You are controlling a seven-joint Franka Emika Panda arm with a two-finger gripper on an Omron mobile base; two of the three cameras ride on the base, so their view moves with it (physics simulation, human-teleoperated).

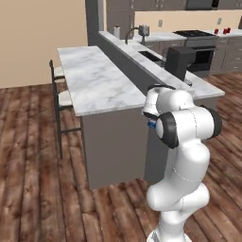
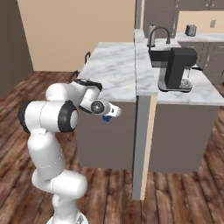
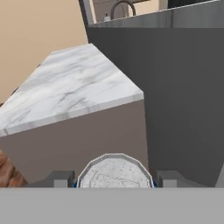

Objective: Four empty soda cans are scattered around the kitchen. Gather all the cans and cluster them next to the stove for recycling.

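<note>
Can [image 3: 115,171]: one sits between the two fingertips of the tool [image 3: 115,183] in the hand view, silvery top facing the camera, a thin blue edge showing at its sides. The fingertips [image 3: 59,178] stand close against it on either side, so the tool is judged to be clenched on this can. In the base views a small blue object shows at the tool's end [image 2: 106,117], held in the air in front of the island's grey end wall, below the level of the marble desk [image 1: 97,78].

Stove [image 1: 196,35]: stands at the far back wall, well apart from the robot, beyond the island. Three small red cans [image 1: 221,31] rest on the back desk just beside it (too small to inspect closely).

Step in hand: carrying one collected can toward the stove. The gathering is judged partly done, with three cans already placed there.

Next move calls for: driving the base around the island to the back wall, keeping the can gripped and clear of the island's corner and the coffee machine [image 2: 175,68], then setting it upright next to the three red cans.
</note>
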